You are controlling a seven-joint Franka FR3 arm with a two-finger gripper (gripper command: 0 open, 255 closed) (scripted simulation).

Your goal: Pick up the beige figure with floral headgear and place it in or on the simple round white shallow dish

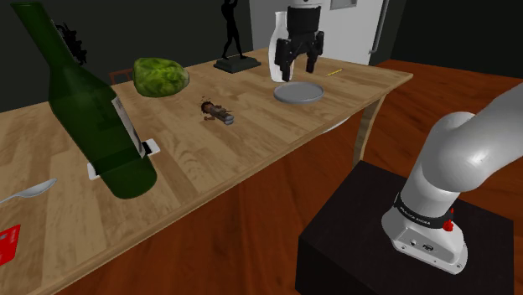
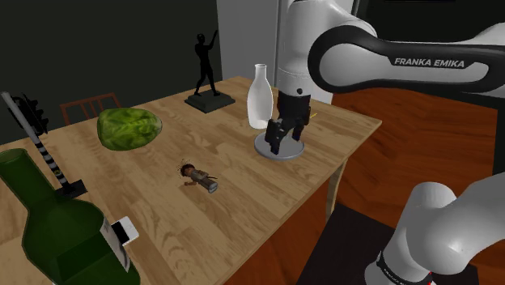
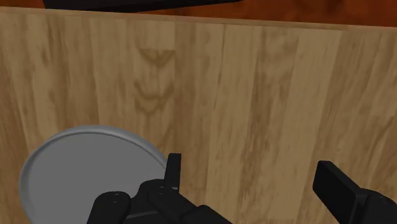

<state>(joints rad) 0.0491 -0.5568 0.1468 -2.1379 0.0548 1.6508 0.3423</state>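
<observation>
- The wooden table (image 1: 251, 163) runs long across the shoulder view. The wood between figure and dish is open, and so is the strip along the near edge.
- The white arm (image 2: 364, 53) bends down over the table's corner end.
- One dark green bottle (image 1: 92, 109) leans tilted at the shoulder view's left, well apart from the dish.
- One green leafy lump (image 1: 159, 77) sits near the back edge.
- One white vase (image 2: 259, 95) stands upright just behind the dish. One dark statuette (image 2: 209, 100) stands further along the back edge.
- One dish (image 3: 83, 165), round, shallow and drawn grey, lies near the table's corner, close to the front edge.
- The gripper (image 3: 250, 168) hangs above the dish's rim with its fingers spread and nothing between them. One finger is over the rim, the other over bare wood.
- One figure (image 1: 220, 112) lies on its side on bare wood between the leafy lump and the dish, apart from both. It is small, brownish with dark reddish bits at the head end and grey at the other.
</observation>
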